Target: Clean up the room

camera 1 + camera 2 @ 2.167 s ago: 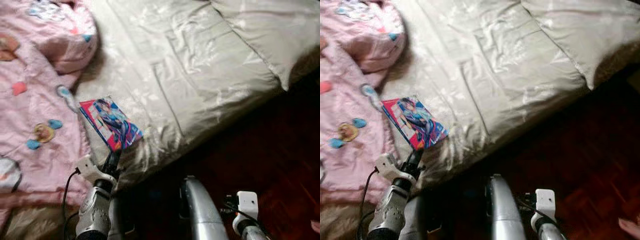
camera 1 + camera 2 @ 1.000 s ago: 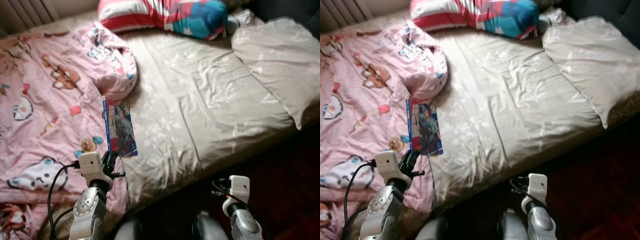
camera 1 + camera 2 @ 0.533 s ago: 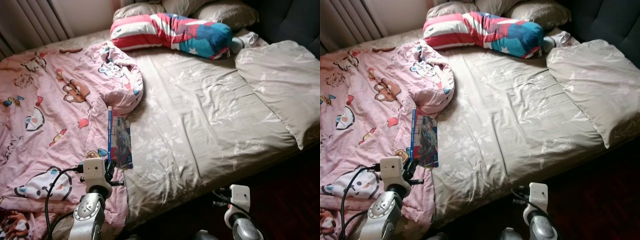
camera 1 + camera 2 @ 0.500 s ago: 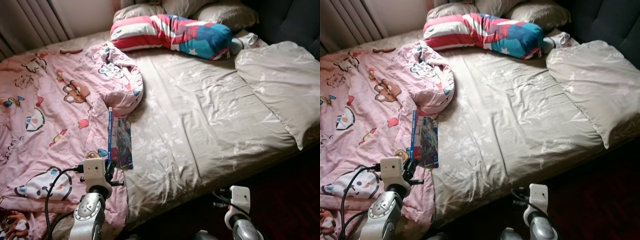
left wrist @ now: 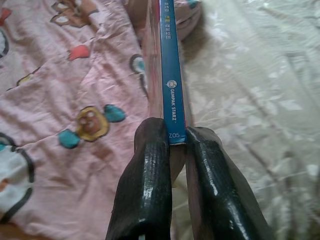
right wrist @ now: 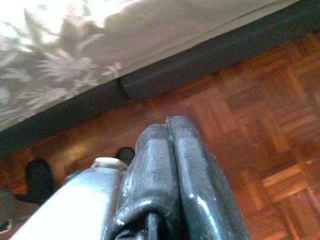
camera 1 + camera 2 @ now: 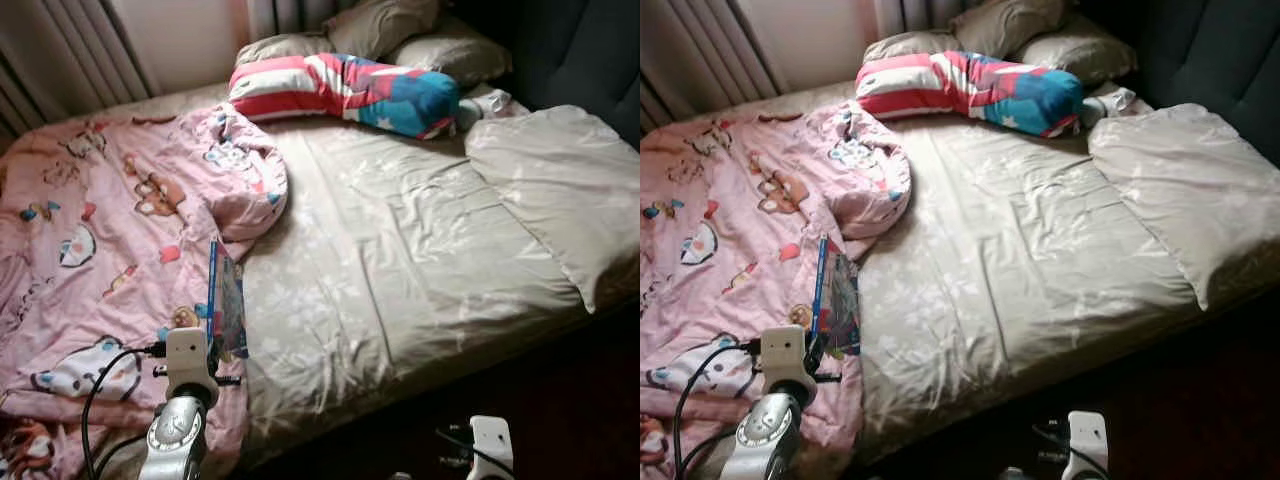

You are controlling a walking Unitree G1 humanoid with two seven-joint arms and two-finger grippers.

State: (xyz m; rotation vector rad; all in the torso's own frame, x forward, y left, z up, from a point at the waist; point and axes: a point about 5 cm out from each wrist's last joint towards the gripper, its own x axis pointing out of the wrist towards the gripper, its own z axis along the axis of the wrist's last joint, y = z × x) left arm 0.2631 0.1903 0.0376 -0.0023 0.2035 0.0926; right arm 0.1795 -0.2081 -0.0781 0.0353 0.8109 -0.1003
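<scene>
Fingers of our left gripper (image 5: 172, 145) are clamped on the lower end of a thin book (image 5: 172, 75), pinching its blue spine from both sides so that it stands on edge. From the head camera we see the book (image 7: 224, 305) held upright above the seam where the pink cartoon-print blanket (image 7: 90, 250) meets the beige floral sheet (image 7: 400, 250), with the left arm's white wrist box just below it.

Our right gripper (image 6: 167, 132) hangs low beside the bed, its two fingers pressed together with nothing between them, over the reddish parquet floor (image 6: 260, 125) and near the dark bed base.

Farther out, the blanket's bunched corner (image 7: 245, 175) lies rolled over itself toward the middle of the bed. A beige pillow (image 7: 560, 190) lies on the right side. At the head of the bed we see a long striped red, white and blue bolster (image 7: 345, 92) lying across, with beige pillows (image 7: 440, 45) behind it and curtains (image 7: 60, 60) on the left.
</scene>
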